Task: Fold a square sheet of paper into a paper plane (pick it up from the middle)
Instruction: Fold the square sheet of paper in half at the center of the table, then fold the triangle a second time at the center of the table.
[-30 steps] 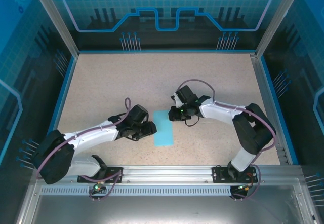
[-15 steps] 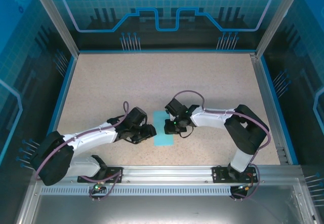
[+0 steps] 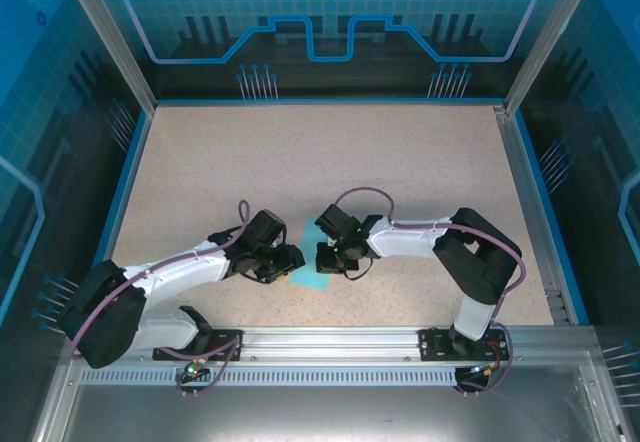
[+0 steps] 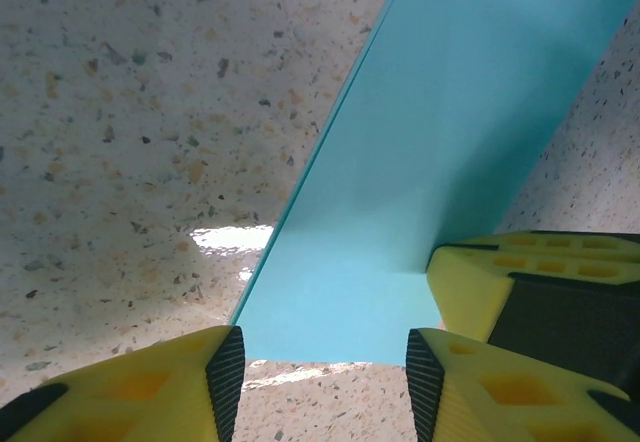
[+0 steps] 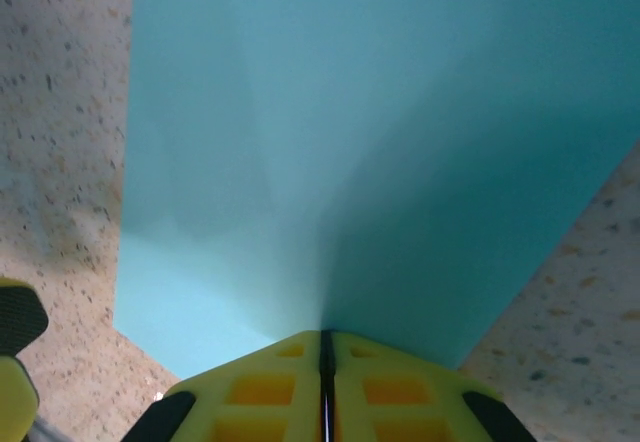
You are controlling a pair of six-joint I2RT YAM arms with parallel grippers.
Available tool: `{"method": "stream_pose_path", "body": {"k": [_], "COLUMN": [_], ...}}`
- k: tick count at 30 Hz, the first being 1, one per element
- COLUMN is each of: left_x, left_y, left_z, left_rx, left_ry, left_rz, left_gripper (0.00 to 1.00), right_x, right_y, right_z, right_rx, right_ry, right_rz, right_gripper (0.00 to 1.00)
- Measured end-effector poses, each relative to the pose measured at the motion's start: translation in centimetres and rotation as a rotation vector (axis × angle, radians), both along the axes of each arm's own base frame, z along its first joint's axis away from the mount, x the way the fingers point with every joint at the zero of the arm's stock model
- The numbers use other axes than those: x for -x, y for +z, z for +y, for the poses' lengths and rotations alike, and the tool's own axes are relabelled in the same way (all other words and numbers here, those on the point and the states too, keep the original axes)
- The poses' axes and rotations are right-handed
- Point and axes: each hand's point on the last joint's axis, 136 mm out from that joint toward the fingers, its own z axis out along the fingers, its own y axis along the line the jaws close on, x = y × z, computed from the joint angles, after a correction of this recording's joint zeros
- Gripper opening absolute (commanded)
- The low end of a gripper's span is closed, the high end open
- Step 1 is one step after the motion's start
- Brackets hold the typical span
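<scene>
Speckled table (image 3: pixel 300 162), cyan paper (image 5: pixel 330 142) under right tool (image 5: pixel 322 347).

The cyan sheet of paper (image 3: pixel 310 280) is seen folded into a narrow strip, laid on the table's (image 3: pixel 200 162) near middle.

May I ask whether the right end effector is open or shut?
Shut: the right end effector has its yellow fingers pressed together, pressing on the thin light cyan paper sheet.
</scene>
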Motion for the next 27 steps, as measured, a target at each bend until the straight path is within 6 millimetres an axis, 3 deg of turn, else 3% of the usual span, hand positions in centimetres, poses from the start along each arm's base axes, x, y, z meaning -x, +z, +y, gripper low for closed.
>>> {"method": "stream_pose_path", "body": {"k": [5,9,13,19,27], "left_x": [-0.1,0.0,0.2,0.8,1.3], "left_y": [0.0,0.1,-0.2,-1.0,-1.1], "left_z": [0.1,0.0,0.0,0.0,-0.6], "left_rx": [0.005,0.008,0.007,-0.004,0.009], "left_ry": [0.001,-0.006,-0.021,-0.039,-0.082], "left_rz": [0.002,0.002,0.011,0.056,0.086], "left_gripper": [0.49,0.51,0.54,0.57,0.62], "right_x": [-2.2,-4.8,-6.9,-7.6,-7.9], "right_y": [2.8,3.6,2.8,0.0,-0.1], "right_z": [-0.4,-1.0,-1.2,-1.6,-1.7], "right_rx": [-0.038,-0.04,-0.021,0.019,-0.006], "right_ry": [-0.039,-0.076,-0.089,-0.072,-0.076], "right_rz": [-0.087,-0.127,-0.131,-0.09,-0.065], "right_gripper": [0.13,0.16,0.21,0.25,0.26]}}
